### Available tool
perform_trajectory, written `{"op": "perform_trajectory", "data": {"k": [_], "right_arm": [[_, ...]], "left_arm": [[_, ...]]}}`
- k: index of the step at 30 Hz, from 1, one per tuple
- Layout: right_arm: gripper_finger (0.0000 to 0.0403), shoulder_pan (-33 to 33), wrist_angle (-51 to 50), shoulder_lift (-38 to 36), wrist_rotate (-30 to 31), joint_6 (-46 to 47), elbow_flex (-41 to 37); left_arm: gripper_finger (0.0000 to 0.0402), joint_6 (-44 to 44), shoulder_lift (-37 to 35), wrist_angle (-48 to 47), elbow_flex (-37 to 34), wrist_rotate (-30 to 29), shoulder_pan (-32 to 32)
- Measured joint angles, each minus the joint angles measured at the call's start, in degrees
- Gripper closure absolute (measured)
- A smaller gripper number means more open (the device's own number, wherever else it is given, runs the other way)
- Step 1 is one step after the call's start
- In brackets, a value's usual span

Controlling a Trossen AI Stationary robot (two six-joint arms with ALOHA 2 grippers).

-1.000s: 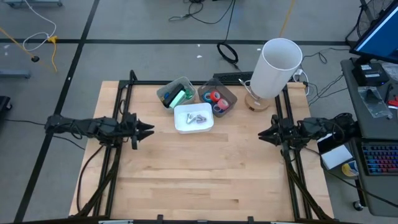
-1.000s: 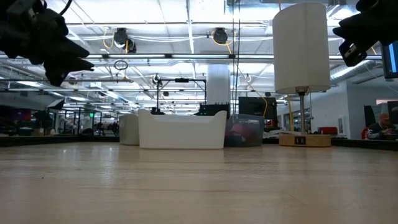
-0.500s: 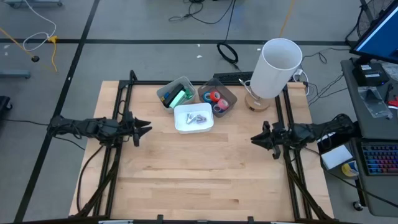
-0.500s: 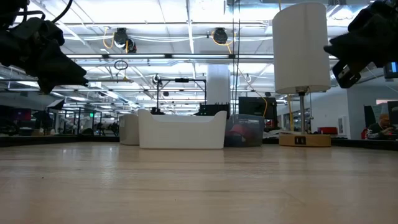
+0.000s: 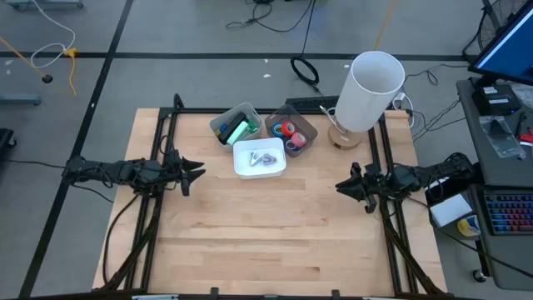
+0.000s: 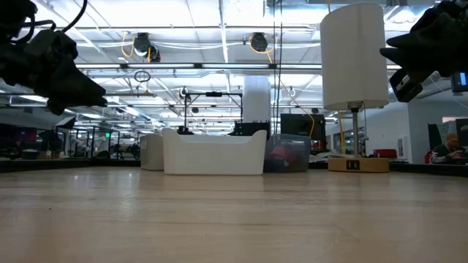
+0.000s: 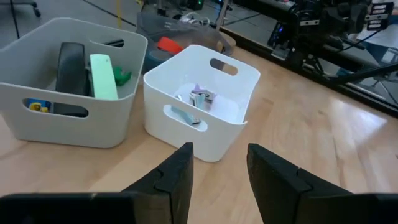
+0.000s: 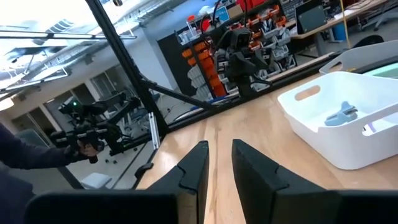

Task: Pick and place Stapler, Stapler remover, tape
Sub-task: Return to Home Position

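I am judging the sorting as done and the step in hand as the run back to rest. Nothing of the job is lying loose on the table. The staplers are sitting in the grey bin, the removers are lying in the white bin, and the tape is sitting in the dark bin, all three bins grouped at the far middle of the table.

The left gripper is hanging over the left edge, pointing inward, carrying nothing, its jaws standing a moderate gap apart. The right gripper is hanging over the right edge, also empty, its jaws parted only by a narrow slot. In the low view both are riding well above the wood.

What I am planning next is only to fold each arm outward and settle it. No grasp is needed, and I would be shutting the jaws on the way.

For room, the whole near half of the table is lying open between the arms, which are well apart. The edges I am watching are the black frame rails beside each arm, and the lamp standing at the far right corner, near the right arm's path. The white bin is sitting nearest the left gripper, but apart from it
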Motion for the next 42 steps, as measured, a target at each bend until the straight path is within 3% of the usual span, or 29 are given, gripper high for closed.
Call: {"op": "perform_trajectory", "data": {"k": [10, 18, 42], "right_arm": [[0.0337, 0.0, -5.2, 0.4, -0.6, -0.9, -0.1], [0.0337, 0.0, -6.2, 0.4, -12.2, -2.9, -0.1], [0.0337, 0.0, 2.7, 0.4, -8.8, -5.4, -0.2]], "left_arm": [[0.0252, 0.5, 0.1, 0.0, 0.0, 0.1, 0.3], [0.0252, -0.1, 0.1, 0.0, 0.0, 0.2, 0.3], [0.0252, -0.1, 0.1, 0.1, 0.0, 0.2, 0.3]]}}
